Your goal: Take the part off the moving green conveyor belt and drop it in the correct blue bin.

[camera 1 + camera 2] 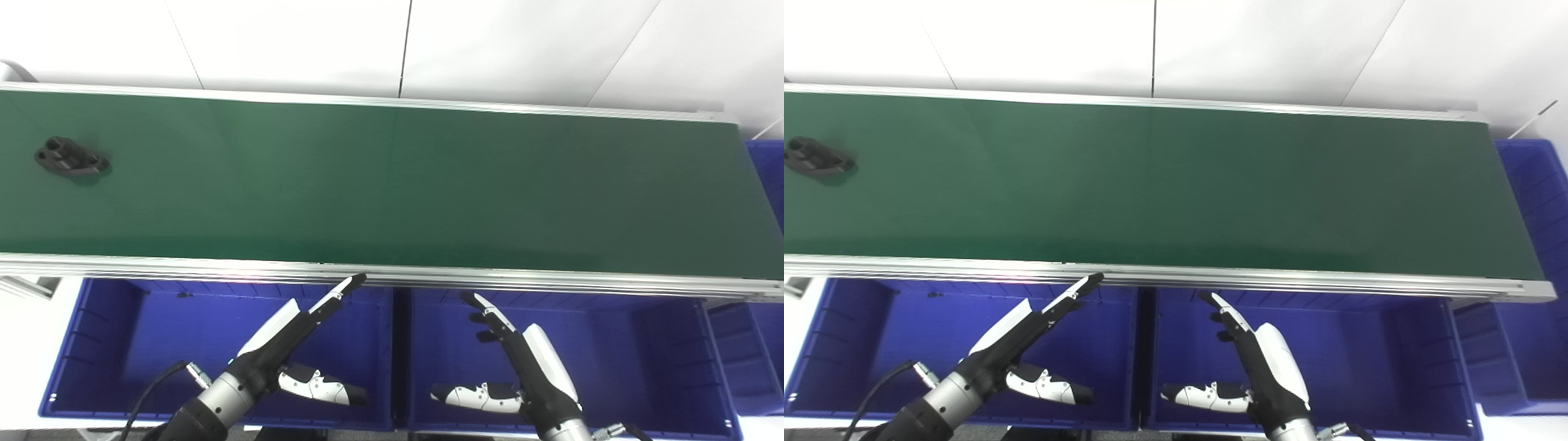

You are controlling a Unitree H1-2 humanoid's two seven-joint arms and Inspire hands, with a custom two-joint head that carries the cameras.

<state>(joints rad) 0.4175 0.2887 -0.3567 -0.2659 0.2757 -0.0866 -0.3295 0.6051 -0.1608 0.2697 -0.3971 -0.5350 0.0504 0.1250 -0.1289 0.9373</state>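
This looks like a factory-style test cell or robotics lab: a long green conveyor belt (pixel 392 184) in an aluminium frame (pixel 392 277) runs past plain white wall panels (pixel 392 43), with blue plastic sorting bins (pixel 110 343) lined up below its near edge.

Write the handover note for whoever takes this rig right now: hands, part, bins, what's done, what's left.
Left hand: open, holding nothing, over the left blue bin, fingers stretched toward the belt's near rail.
Right hand: open, holding nothing, over the middle blue bin.
Black part: lying on the green conveyor belt at its far left end, well away from both hands.
Another blue bin sits past the belt's right end.
Done: nothing picked; no part visible in the bins.
Left: grasp the part, lift it off the belt and drop it in the correct bin.
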